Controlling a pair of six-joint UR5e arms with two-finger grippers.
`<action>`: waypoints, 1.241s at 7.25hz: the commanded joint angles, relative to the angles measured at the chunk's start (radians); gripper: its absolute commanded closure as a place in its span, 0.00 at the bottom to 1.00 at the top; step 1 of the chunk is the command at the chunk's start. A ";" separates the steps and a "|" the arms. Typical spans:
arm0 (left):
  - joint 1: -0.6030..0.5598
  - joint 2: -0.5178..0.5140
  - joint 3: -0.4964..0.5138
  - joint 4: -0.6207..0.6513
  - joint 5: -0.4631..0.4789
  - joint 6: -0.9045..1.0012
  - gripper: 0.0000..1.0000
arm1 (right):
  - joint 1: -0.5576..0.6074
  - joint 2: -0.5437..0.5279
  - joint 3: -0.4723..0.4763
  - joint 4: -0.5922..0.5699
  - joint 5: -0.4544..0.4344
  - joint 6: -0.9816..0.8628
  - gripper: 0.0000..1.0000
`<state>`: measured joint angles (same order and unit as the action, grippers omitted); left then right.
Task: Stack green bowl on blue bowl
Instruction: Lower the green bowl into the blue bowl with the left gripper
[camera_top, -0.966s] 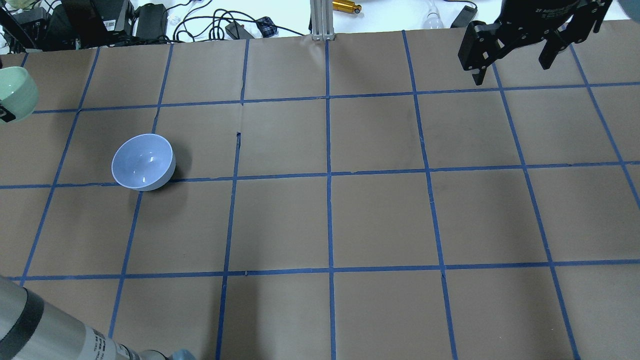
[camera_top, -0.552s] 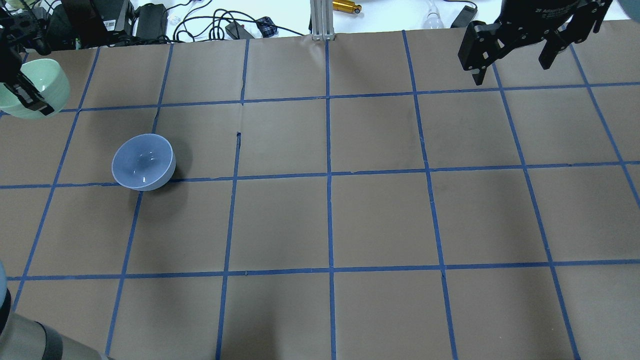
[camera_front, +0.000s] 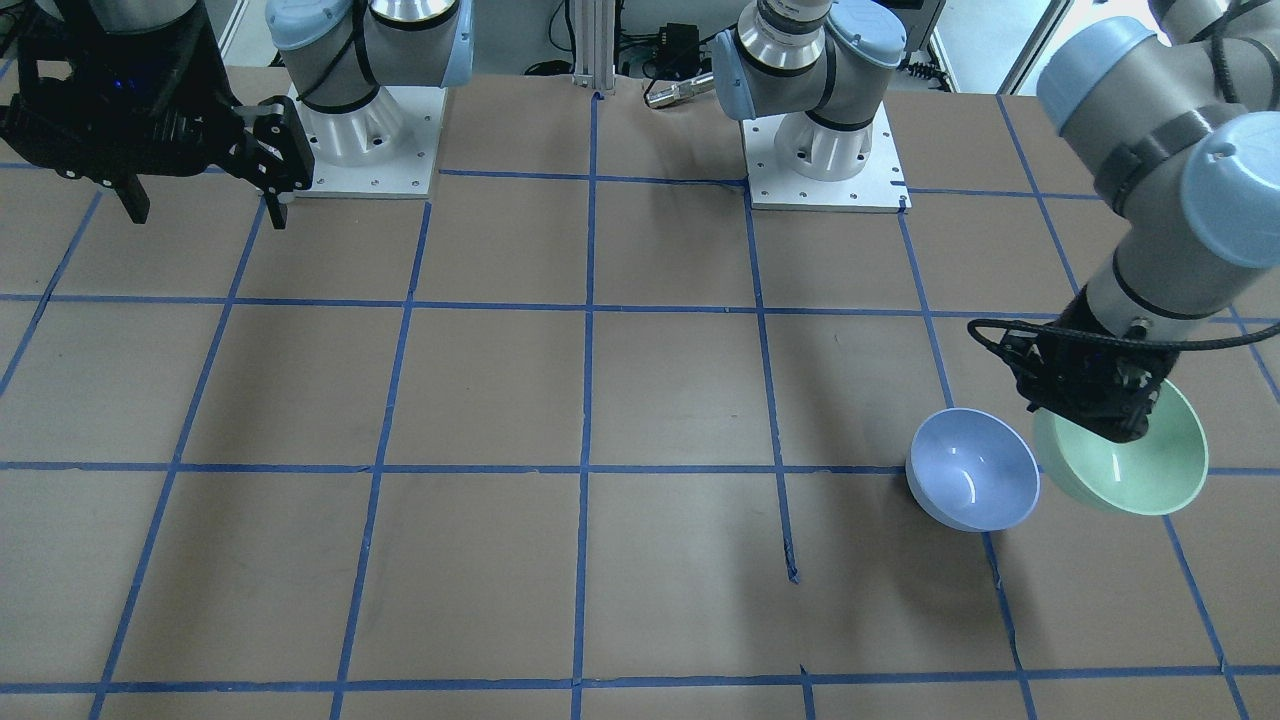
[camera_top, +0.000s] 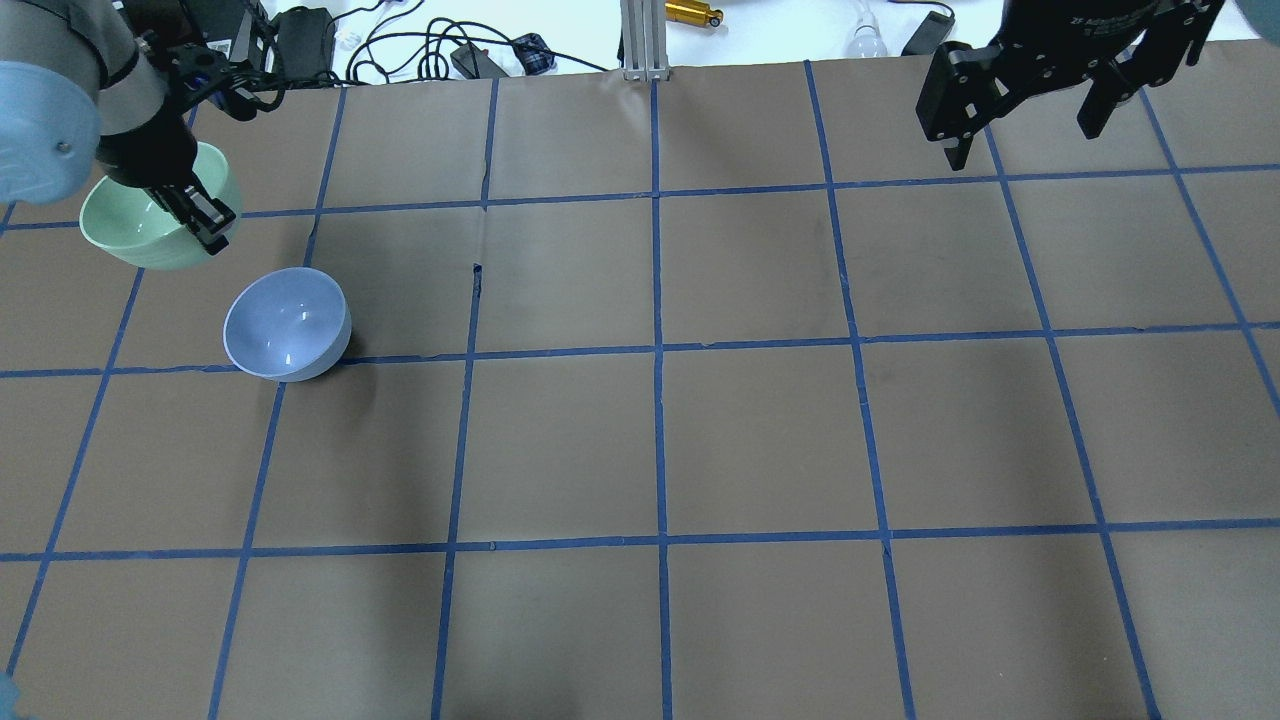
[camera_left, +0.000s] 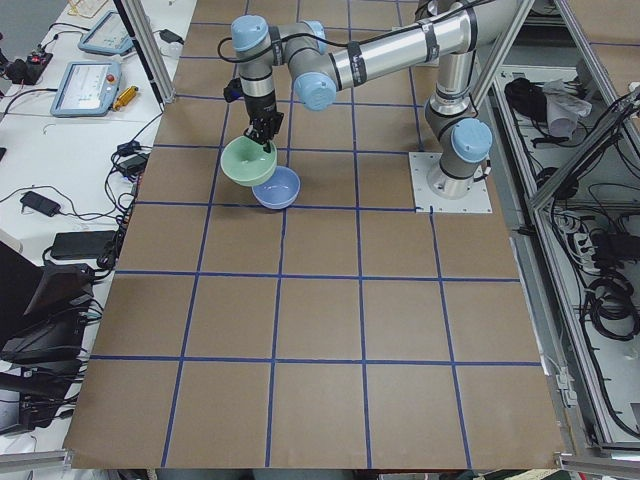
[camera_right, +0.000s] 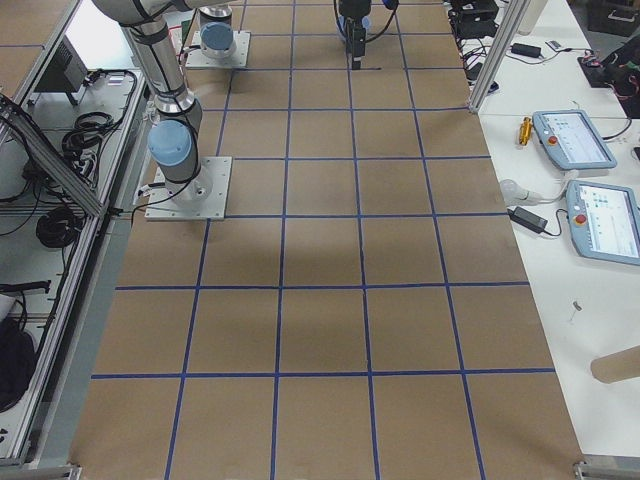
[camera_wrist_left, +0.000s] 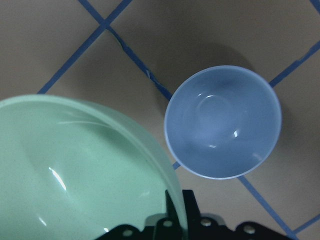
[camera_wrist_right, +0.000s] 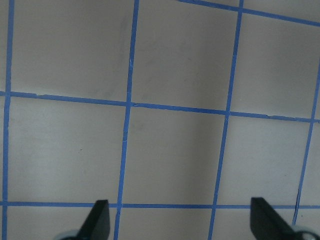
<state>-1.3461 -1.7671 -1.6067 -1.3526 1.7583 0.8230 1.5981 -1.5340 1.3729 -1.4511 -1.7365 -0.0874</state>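
Currently the left gripper (camera_top: 203, 215) pinches the rim of the green bowl (camera_top: 125, 235), holding it tilted and clear of the table (camera_top: 760, 440), just beside the blue bowl (camera_top: 287, 323), which stands upright on a blue tape line. Well apart, the right gripper (camera_top: 1022, 135) hangs with its fingers spread wide. The white lettering on its black body is too small to read.

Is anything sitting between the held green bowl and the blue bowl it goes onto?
Nothing visible does. The left hand holds the green bowl by its rim, just beside the blue bowl, which is empty.
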 joint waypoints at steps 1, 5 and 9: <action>-0.030 0.034 -0.129 0.108 0.017 -0.126 1.00 | -0.001 0.000 0.000 0.000 0.000 0.000 0.00; -0.030 0.000 -0.265 0.340 0.003 -0.140 1.00 | 0.000 0.000 0.000 0.000 0.000 0.000 0.00; -0.030 -0.025 -0.274 0.339 -0.020 -0.201 1.00 | -0.001 0.000 0.000 0.000 0.000 0.000 0.00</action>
<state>-1.3760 -1.7853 -1.8781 -1.0112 1.7500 0.6548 1.5978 -1.5340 1.3729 -1.4512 -1.7365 -0.0874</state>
